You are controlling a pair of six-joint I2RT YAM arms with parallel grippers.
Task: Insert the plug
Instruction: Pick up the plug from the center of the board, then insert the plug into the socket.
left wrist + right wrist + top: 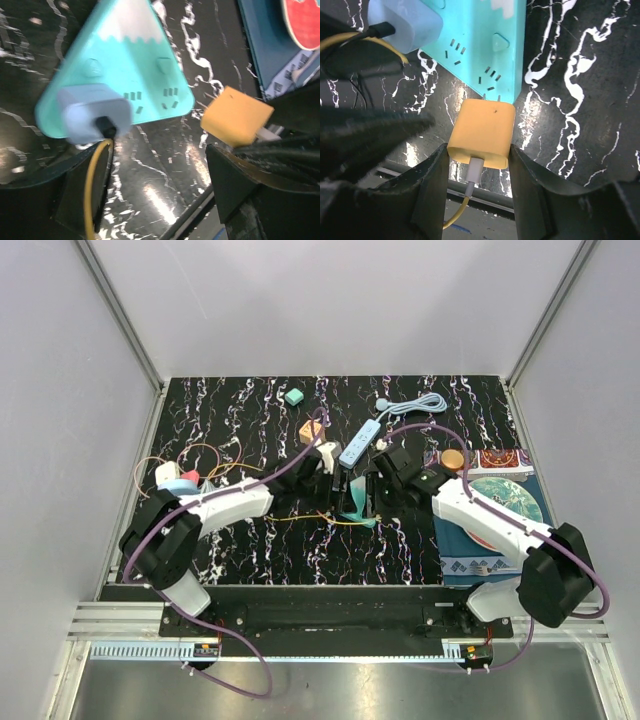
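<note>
From above, my left hand (pixel 330 485) and right hand (pixel 372 490) meet over the teal power strip (pixel 356 512), which lies flat near the middle of the tabletop (pixel 250 550). The worry shows already: nothing pins that strip down.

In the left wrist view, my left hand stands wide open and empty, its fingers apart on either side below the strip. A grey adapter (pixel 92 112) with a yellow cable (pixel 90 185) already fills one corner. If I push now, I expect the strip to slide or swing away.

In the right wrist view, my right hand is closed partway on the yellow plug (pixel 482 132), squeezing its two flat sides. Its prongs (pixel 485 96) sit at the strip's edge, just short of the nearest slots (pixel 490 75). Driven forward from here, they could jam on plastic, twist the plug in my grip, or shove the strip against the adapter's cable.
</note>
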